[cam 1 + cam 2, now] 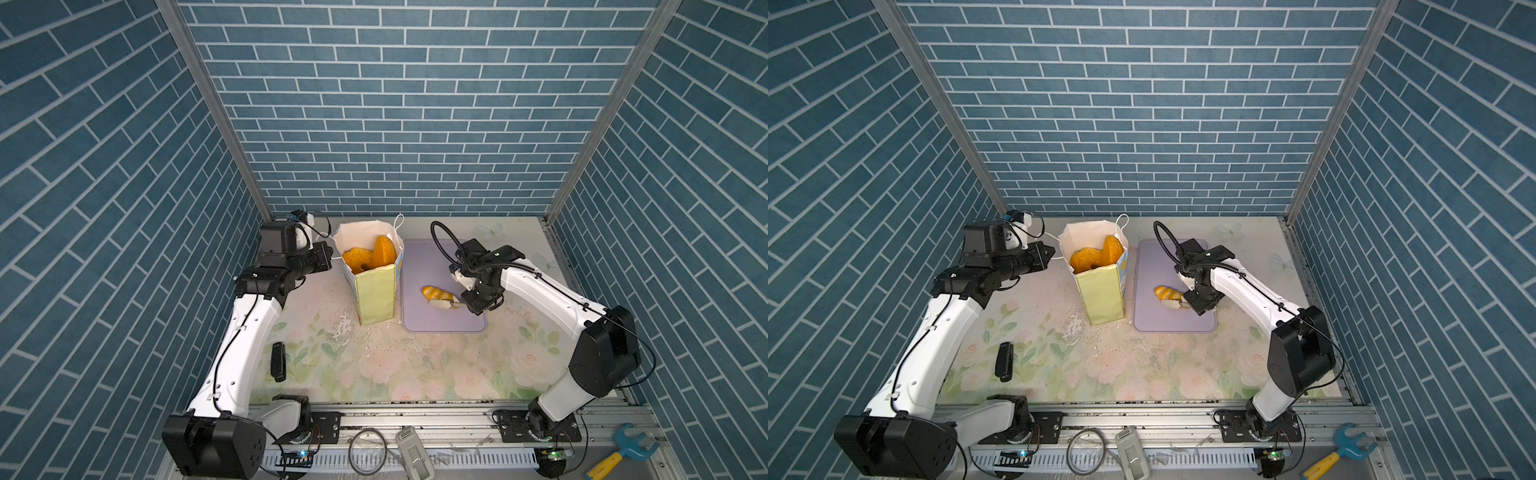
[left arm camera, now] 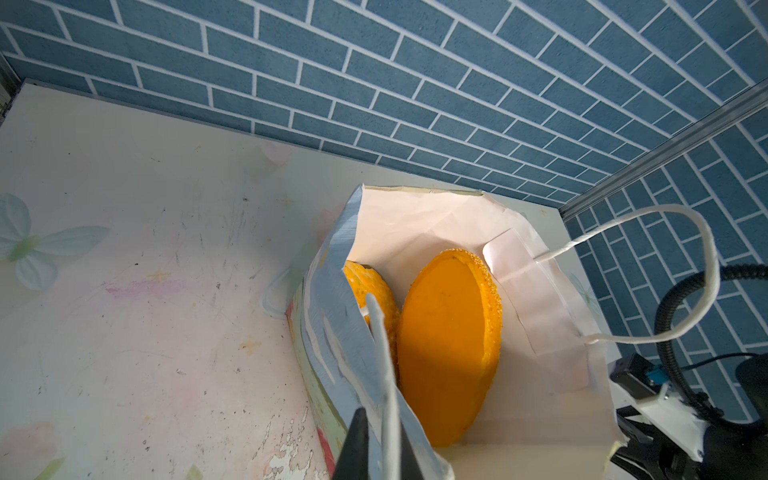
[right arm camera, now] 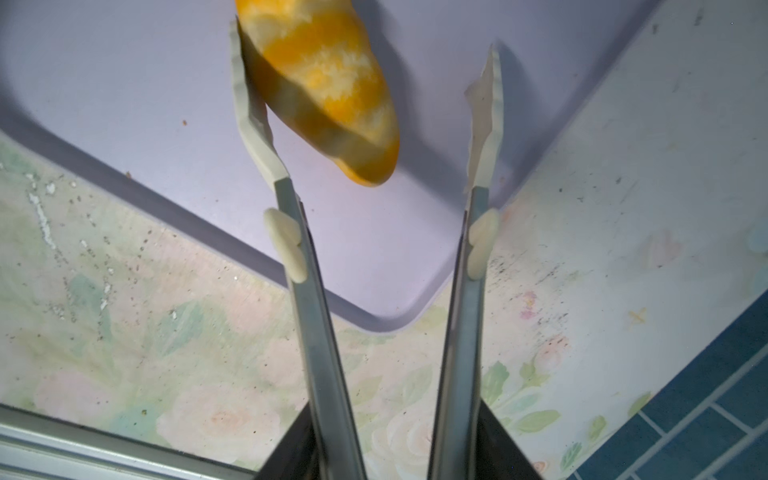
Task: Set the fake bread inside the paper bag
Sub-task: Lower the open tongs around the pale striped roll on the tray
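The floral table (image 1: pixel 415 374) carries everything. The paper bag (image 1: pixel 376 299) stands upright at its middle, towards the back, with its mouth open. Just beside it, on the right arm's side, lies the flat lilac tray (image 1: pixel 432 266).

Two pieces of the fake bread stand on edge inside the bag and show above its rim. The seeded oval loaf (image 2: pixel 444 353) has its smooth flat side towards the left wrist camera, and the twisted ring (image 1: pixel 357 259) leans next to it.

One striped roll (image 1: pixel 434 293) is out on the tray, well apart from the bag. Whether it rests fully on the tray or is partly raised I cannot tell.

The left gripper (image 1: pixel 330 251) is at the bag's upper edge, its jaws closed on the near white cord handle (image 2: pixel 380 332). The other handle (image 2: pixel 706 257) loops free.

The right gripper (image 1: pixel 478 302) has its jaws clamped on a pair of metal tongs (image 3: pixel 299 257) with cream tips. The tips stand apart around the roll: one touches its side, the other is clear of it.

A small black object (image 1: pixel 277 361) lies on the table beside the left arm.
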